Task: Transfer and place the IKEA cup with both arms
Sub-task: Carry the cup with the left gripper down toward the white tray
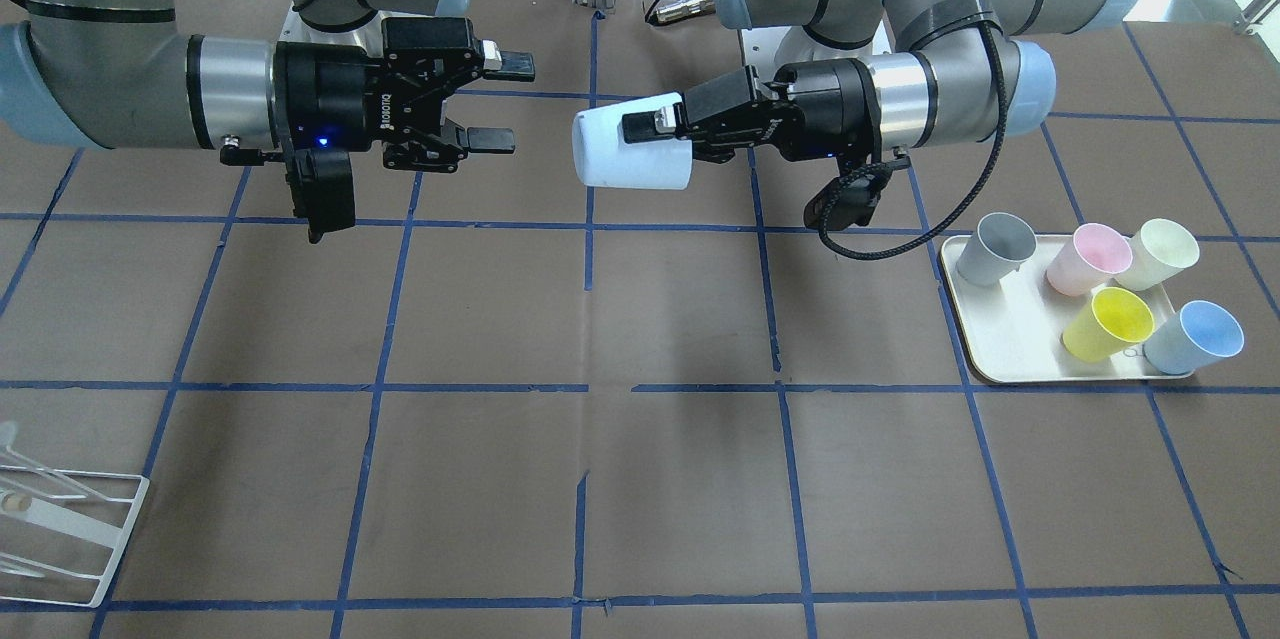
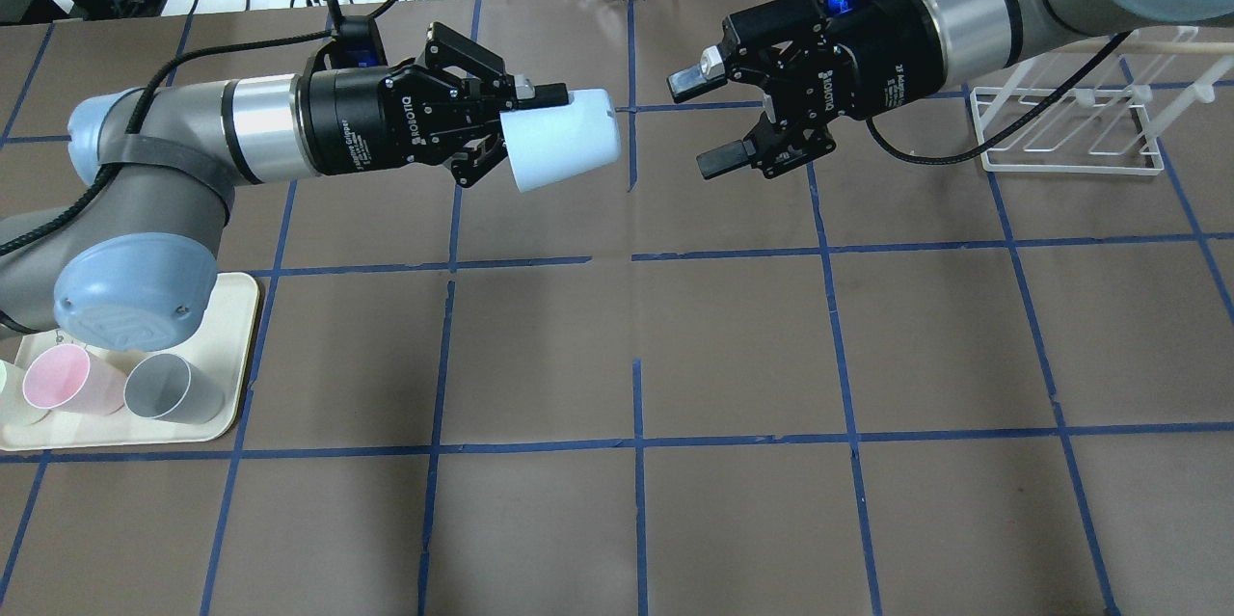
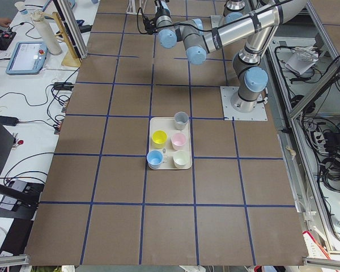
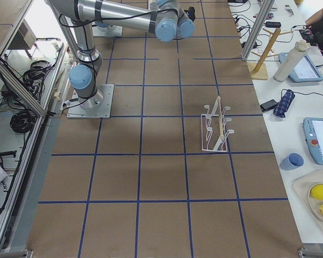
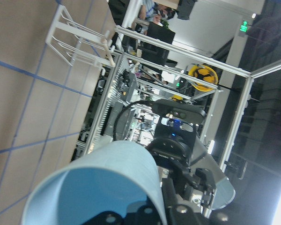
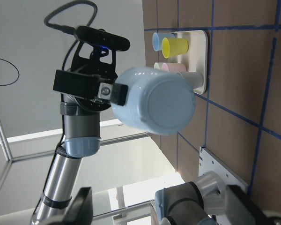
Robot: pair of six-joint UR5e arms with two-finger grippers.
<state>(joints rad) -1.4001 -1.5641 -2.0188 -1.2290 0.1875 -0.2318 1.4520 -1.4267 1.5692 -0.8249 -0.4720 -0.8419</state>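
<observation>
My left gripper (image 2: 525,129) is shut on the rim of the pale-blue IKEA cup (image 2: 564,139) and holds it on its side above the table, base pointing at my right gripper (image 2: 704,120). My right gripper is open and empty, a short gap from the cup's base. In the front-facing view the cup (image 1: 630,154) hangs from the left gripper (image 1: 665,134), with the open right gripper (image 1: 505,104) to the view's left. The right wrist view shows the cup's base (image 6: 154,105). The left wrist view shows its open mouth (image 5: 93,187).
A cream tray (image 1: 1000,339) on my left side holds a grey cup (image 1: 993,249), a pink cup (image 1: 1085,259), a cream cup (image 1: 1160,254), a yellow cup (image 1: 1105,324) and a second blue cup (image 1: 1195,337). A white wire rack (image 2: 1070,129) stands on my right side.
</observation>
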